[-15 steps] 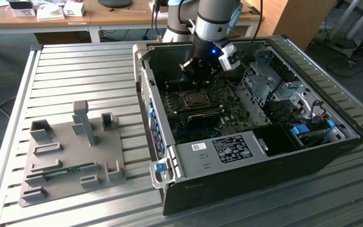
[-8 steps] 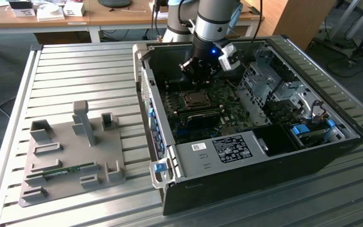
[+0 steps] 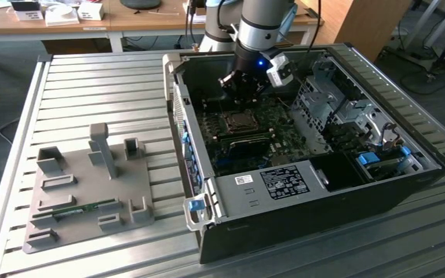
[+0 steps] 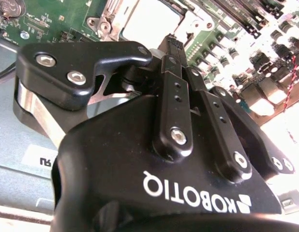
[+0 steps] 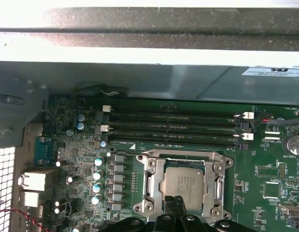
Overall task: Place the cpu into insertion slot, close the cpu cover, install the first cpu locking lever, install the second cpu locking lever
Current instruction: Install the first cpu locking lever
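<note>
**Item 1.** Small thin greyish-gold square cpu (image 5: pixel 184 182): seated flat in the square dark insertion slot with the silvery rim (image 3: pixel 226 121), inside the black computer case (image 3: pixel 323 214). I log placement as done.

**Item 2.** Square silvery windowed cpu cover (image 5: pixel 215 186): lying down around the chip, which shows through its window. I judge it closed.

**Item 3.** Two locking levers: I cannot tell whether either is latched, so I log both as outstanding.

**Item 4.** Black two-fingered tool (image 5: pixel 176 204): fingers pressed together, pinching nothing, tips at one edge of the cover. I cannot confirm contact.

**Surroundings.**
- Long dark memory slots (image 5: pixel 173 126) lie just beside the socket on the green motherboard (image 5: pixel 265 174).
- The case lies on the ribbed metal bench (image 3: pixel 91 87).
- A grey fixture tray (image 3: pixel 83 191) sits well apart.
</note>
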Motion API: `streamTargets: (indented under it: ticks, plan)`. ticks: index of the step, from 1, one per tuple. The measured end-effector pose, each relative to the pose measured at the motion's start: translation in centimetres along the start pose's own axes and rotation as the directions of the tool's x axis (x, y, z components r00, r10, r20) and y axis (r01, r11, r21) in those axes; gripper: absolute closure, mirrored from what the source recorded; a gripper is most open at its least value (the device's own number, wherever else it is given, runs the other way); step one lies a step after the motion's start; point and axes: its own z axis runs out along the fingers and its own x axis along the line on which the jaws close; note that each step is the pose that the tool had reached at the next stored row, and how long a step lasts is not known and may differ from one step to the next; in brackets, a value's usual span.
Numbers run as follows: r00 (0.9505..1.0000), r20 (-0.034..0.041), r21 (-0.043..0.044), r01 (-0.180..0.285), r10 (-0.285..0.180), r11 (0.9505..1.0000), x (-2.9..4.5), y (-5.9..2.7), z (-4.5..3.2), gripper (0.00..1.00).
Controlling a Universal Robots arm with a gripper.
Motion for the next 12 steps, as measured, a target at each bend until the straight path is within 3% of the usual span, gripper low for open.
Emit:
streamTargets:
  ticks: [12]
  plan:
    - [1.0,0.0002,-0.0003,0.0,0.0,1.0,0.01,0.02,-0.48,0.89]
